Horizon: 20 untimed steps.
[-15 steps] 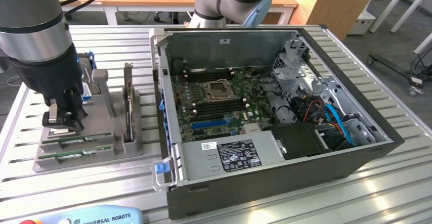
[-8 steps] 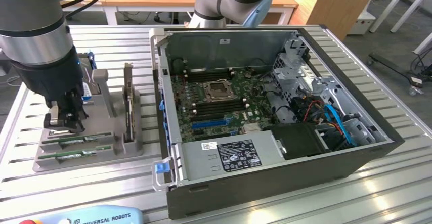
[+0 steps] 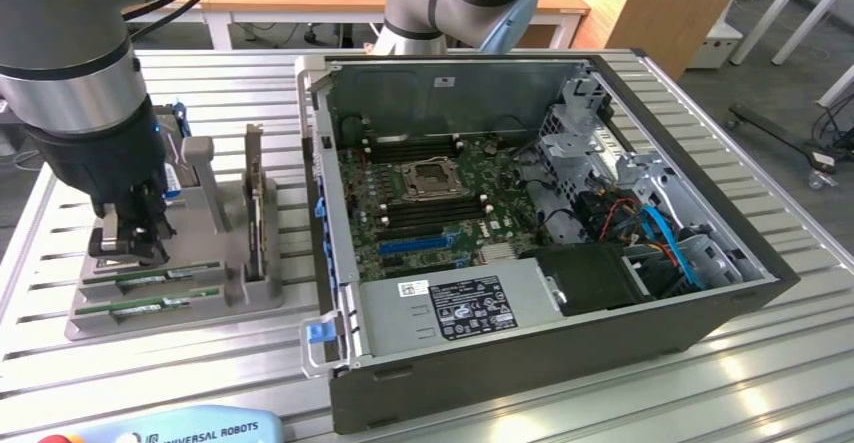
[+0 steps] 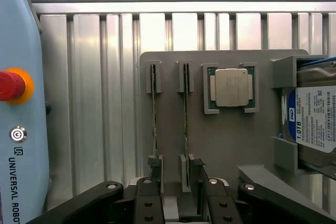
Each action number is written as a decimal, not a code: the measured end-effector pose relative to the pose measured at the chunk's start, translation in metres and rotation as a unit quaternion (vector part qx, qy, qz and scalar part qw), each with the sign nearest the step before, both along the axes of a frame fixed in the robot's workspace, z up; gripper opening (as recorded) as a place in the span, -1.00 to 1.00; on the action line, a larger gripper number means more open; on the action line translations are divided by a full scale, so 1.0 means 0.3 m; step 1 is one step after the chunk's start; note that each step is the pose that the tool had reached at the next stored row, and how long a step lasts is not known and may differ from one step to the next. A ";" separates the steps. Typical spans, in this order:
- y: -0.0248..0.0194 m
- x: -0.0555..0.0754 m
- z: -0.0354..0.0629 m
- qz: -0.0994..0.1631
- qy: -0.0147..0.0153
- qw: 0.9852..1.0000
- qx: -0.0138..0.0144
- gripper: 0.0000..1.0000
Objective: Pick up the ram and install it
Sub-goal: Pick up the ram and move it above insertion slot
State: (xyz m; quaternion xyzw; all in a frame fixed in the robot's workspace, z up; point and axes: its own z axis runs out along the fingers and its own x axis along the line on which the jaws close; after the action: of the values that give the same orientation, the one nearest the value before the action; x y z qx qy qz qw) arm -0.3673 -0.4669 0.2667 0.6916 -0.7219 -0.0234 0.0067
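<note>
Green ram stands on edge in the grey holder, at the exterior view's left of the computer case, with a second stick just beside it. A closing finger could snag that neighbour or a slot post and tilt the stick. The arm points straight down, its gripper low, fingers spread astride the ram.

Two ram sticks, one processor, one hard drive, one expansion card, one computer case.
</note>
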 end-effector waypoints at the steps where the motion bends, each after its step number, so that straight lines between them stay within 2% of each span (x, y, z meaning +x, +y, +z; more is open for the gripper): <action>1: 0.000 0.000 -0.001 0.000 0.000 1.000 0.000 -0.29; 20: 0.000 0.000 -0.044 0.000 0.000 1.000 0.000 -0.29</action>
State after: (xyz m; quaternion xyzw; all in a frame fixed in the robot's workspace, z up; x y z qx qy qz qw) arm -0.3673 -0.4669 0.2535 0.6916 -0.7219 -0.0234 0.0066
